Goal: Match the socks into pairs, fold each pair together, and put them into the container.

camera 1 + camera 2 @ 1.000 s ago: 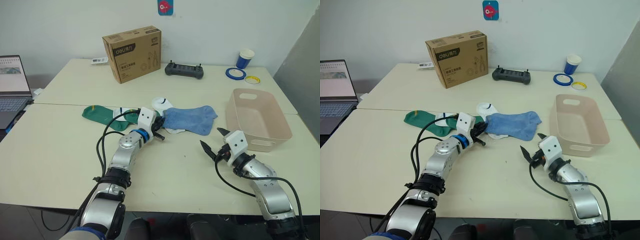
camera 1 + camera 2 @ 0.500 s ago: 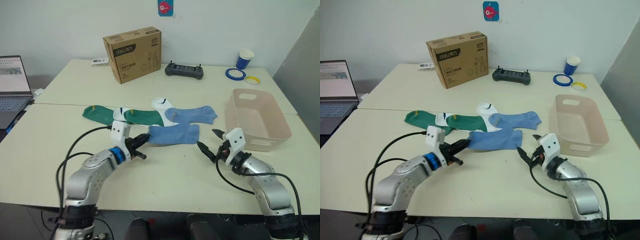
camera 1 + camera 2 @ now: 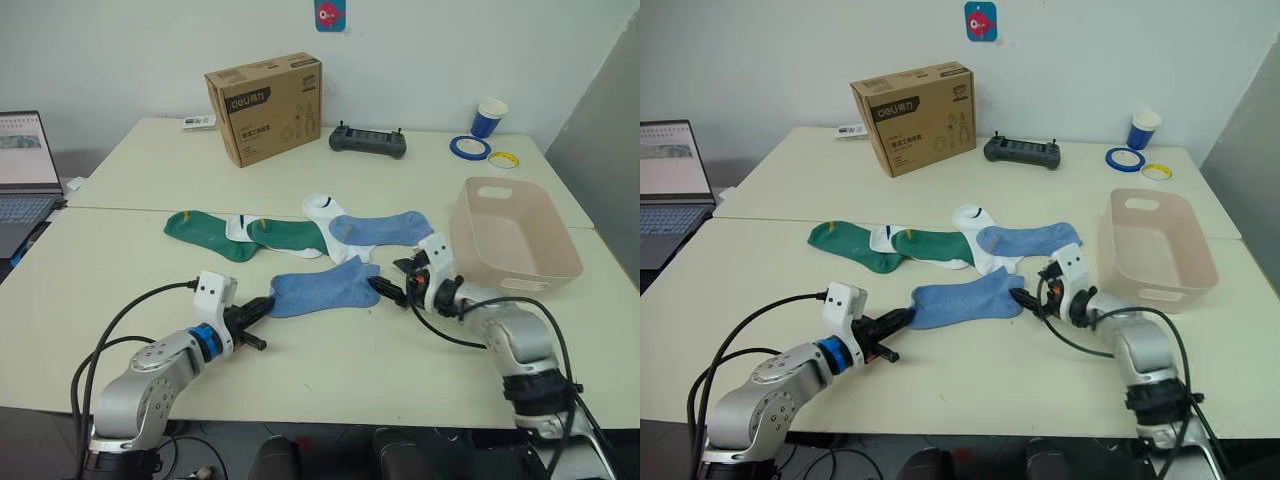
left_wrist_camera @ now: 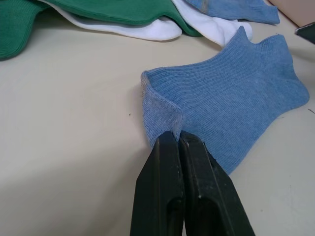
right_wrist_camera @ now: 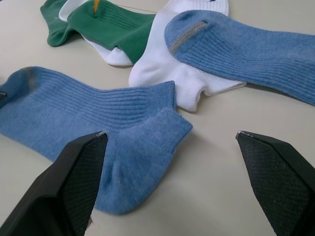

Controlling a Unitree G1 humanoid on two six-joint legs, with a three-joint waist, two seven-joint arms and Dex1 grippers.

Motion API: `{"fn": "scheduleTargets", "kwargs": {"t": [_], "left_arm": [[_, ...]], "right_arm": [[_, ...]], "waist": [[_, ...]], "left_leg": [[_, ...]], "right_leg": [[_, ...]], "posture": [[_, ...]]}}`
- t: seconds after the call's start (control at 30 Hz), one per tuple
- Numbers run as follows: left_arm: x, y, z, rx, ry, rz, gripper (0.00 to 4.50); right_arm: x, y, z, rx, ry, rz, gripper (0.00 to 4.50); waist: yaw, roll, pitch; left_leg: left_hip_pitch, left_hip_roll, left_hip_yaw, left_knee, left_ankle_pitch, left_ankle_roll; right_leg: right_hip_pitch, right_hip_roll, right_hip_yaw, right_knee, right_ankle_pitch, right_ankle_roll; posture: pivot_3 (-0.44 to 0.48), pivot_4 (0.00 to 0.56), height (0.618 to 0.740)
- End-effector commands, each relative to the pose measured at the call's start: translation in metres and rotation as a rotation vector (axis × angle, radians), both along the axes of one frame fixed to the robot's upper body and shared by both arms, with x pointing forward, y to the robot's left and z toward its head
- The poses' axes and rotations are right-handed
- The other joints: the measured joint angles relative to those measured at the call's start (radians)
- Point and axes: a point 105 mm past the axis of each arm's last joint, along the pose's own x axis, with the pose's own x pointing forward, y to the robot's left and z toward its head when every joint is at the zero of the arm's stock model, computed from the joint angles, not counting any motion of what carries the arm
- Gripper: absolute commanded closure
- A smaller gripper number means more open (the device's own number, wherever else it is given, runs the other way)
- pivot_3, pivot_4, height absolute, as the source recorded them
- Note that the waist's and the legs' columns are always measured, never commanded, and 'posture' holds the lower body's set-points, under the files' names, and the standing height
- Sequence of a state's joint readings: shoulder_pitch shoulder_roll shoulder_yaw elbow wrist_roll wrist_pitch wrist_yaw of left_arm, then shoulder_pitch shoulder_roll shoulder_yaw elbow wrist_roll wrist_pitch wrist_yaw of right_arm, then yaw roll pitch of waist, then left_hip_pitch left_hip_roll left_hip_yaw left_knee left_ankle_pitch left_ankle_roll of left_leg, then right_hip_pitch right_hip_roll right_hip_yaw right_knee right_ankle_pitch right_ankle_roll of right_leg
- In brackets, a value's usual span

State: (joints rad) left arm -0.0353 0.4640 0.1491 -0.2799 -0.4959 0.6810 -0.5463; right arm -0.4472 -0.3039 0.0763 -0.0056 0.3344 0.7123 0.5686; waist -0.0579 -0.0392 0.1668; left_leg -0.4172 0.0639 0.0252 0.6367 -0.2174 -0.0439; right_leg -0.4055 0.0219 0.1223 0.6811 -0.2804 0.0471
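A light blue sock (image 3: pixel 325 290) lies flat on the table in front of the pile. My left gripper (image 3: pixel 262 308) is shut on that sock's left edge (image 4: pixel 162 115), pinching the fabric. My right gripper (image 3: pixel 392 276) is open just off the sock's right end (image 5: pixel 142 132), its fingers (image 5: pixel 83 182) spread wide above the table. Behind lie another light blue sock (image 3: pixel 385 228), two white socks (image 3: pixel 325 210) and two green socks (image 3: pixel 205 232), partly overlapping. The pinkish-beige container (image 3: pixel 512 285) stands to the right of my right gripper.
A brown cardboard box (image 3: pixel 265 105), a black controller (image 3: pixel 368 142), a blue cup (image 3: pixel 490 117) and tape rolls (image 3: pixel 470 147) sit at the back of the table. A laptop (image 3: pixel 25 170) stands at the far left.
My left gripper has dragged the light blue sock out of the pile toward the front left. My right gripper has moved left and forward to the sock's right end.
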Motion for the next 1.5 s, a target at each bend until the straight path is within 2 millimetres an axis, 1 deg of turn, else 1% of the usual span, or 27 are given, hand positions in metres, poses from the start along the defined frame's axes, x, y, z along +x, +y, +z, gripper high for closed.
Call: {"fn": "scheduleTargets", "kwargs": {"t": [0.03,0.07,0.1,0.23,0.43,0.57,0.63,0.73,0.8,0.83,0.93,1.03,1.1,1.23,1.3,1.4,1.5], "left_arm": [[0.000,-0.005,0.011,0.009,-0.060,-0.011,4.50],[0.000,-0.004,0.011,0.012,-0.061,-0.008,4.50],[0.000,-0.003,0.010,0.018,-0.062,-0.005,4.50],[-0.001,-0.002,0.011,0.024,-0.065,-0.002,4.50],[-0.002,-0.001,0.009,0.031,-0.061,-0.001,4.50],[-0.004,-0.001,0.007,0.033,-0.051,-0.012,4.50],[-0.006,-0.003,0.006,0.028,-0.037,-0.025,4.50],[-0.011,-0.008,0.004,0.013,-0.001,-0.053,4.50],[-0.015,-0.009,0.002,0.023,0.024,-0.065,4.50],[-0.017,-0.009,-0.001,0.034,0.038,-0.074,4.50],[-0.032,-0.016,-0.004,0.020,0.116,-0.121,4.50],[-0.043,-0.019,-0.004,0.016,0.159,-0.154,4.50],[-0.048,-0.020,-0.004,-0.002,0.191,-0.154,4.50],[-0.048,-0.017,-0.006,-0.034,0.218,-0.102,4.50],[-0.047,-0.018,-0.002,-0.064,0.219,-0.092,4.50],[-0.045,-0.022,0.019,-0.182,0.208,-0.088,4.50],[-0.052,-0.023,0.026,-0.228,0.243,-0.115,4.50]], "right_arm": [[0.000,0.008,0.003,-0.014,-0.012,0.054,0.39],[-0.001,0.009,0.002,-0.002,0.003,0.059,0.56],[0.000,0.011,0.001,0.010,0.015,0.060,0.87],[0.001,0.013,0.005,0.069,0.035,0.050,2.32],[-0.002,0.011,0.008,0.123,0.067,0.040,4.47],[-0.012,0.005,0.012,0.153,0.104,0.045,4.47],[-0.021,0.003,0.012,0.156,0.130,0.049,4.47],[-0.040,-0.002,0.008,0.161,0.175,0.044,4.47],[-0.048,-0.004,0.007,0.162,0.193,0.032,4.47],[-0.053,-0.007,0.006,0.163,0.206,0.021,4.47],[-0.071,-0.022,0.000,0.175,0.252,-0.054,4.47],[-0.080,-0.028,0.001,0.175,0.265,-0.081,4.47],[-0.088,-0.028,0.003,0.180,0.277,-0.056,4.47],[-0.096,-0.028,0.002,0.174,0.297,-0.036,4.47],[-0.099,-0.030,0.000,0.167,0.307,-0.035,4.47],[-0.102,-0.030,0.004,0.185,0.309,-0.030,4.47],[-0.109,-0.031,0.010,0.199,0.317,-0.006,4.47]], "waist": [[0.001,0.000,0.000],[0.001,0.000,0.000],[0.001,0.000,0.000],[-0.001,0.000,0.000],[-0.001,0.000,0.000],[-0.001,0.000,0.000],[-0.001,0.000,0.000],[0.000,0.000,0.000],[-0.001,0.000,0.000],[-0.001,0.000,0.000],[-0.002,0.000,0.000],[-0.003,0.000,0.000],[-0.006,0.000,0.000],[-0.012,0.000,0.000],[-0.014,0.000,0.000],[-0.015,-0.001,0.000],[-0.016,-0.001,0.001]], "left_leg": [[0.000,0.000,0.000,0.000,0.000,0.000],[0.000,0.000,0.000,0.000,0.000,0.000],[0.000,0.000,0.000,0.000,0.000,0.000],[0.000,0.000,0.001,0.000,0.000,0.000],[0.000,0.000,0.000,0.000,0.000,0.000],[0.000,0.000,0.000,0.000,0.000,0.000],[0.000,0.000,0.000,-0.001,0.000,0.000],[0.000,0.000,0.000,-0.001,0.000,0.000],[-0.001,0.000,0.000,-0.001,0.000,0.000],[-0.001,0.000,0.000,-0.001,0.000,0.000],[0.000,0.000,0.000,-0.002,0.000,0.000],[0.000,0.000,0.000,-0.002,0.000,0.000],[0.000,0.000,0.000,-0.002,0.000,0.000],[0.001,0.000,0.000,-0.002,0.000,0.000],[0.000,0.000,0.000,-0.002,0.000,0.000],[0.000,-0.001,0.000,-0.002,0.000,0.000],[0.000,-0.001,-0.001,-0.002,0.000,0.000]], "right_leg": [[0.000,0.000,0.000,0.000,0.000,0.000],[0.000,0.000,0.000,0.000,0.000,0.000],[0.000,0.000,0.000,0.000,0.000,0.000],[0.000,0.000,0.000,0.000,0.000,0.000],[0.000,0.000,0.000,0.000,0.000,0.000],[0.000,0.000,0.000,0.000,0.000,0.001],[0.000,0.000,0.000,0.000,0.000,0.001],[0.000,0.000,0.000,0.000,-0.001,0.000],[0.000,-0.001,0.000,-0.001,-0.001,0.001],[0.000,-0.001,0.000,-0.001,-0.001,0.000],[0.000,-0.001,0.000,-0.001,-0.002,0.000],[0.000,-0.001,0.000,-0.001,-0.003,-0.001],[-0.001,-0.001,0.000,-0.001,-0.004,-0.003],[-0.001,-0.001,0.000,-0.001,-0.005,-0.005],[-0.001,-0.001,0.001,-0.001,-0.005,-0.005],[-0.001,-0.002,0.000,-0.001,-0.005,-0.005],[-0.001,-0.001,0.000,-0.001,-0.005,-0.004]], "posture": [[0.000,0.150,0.740],[0.000,0.150,0.740],[0.000,0.150,0.740],[0.000,0.150,0.740],[0.000,0.150,0.740],[0.000,0.150,0.740],[0.000,0.150,0.740],[0.000,0.150,0.740],[0.000,0.150,0.740],[0.000,0.150,0.740],[0.000,0.150,0.740],[0.000,0.150,0.740],[0.000,0.150,0.740],[0.000,0.150,0.740],[0.000,0.150,0.740],[0.000,0.150,0.740],[0.000,0.150,0.740]]}}
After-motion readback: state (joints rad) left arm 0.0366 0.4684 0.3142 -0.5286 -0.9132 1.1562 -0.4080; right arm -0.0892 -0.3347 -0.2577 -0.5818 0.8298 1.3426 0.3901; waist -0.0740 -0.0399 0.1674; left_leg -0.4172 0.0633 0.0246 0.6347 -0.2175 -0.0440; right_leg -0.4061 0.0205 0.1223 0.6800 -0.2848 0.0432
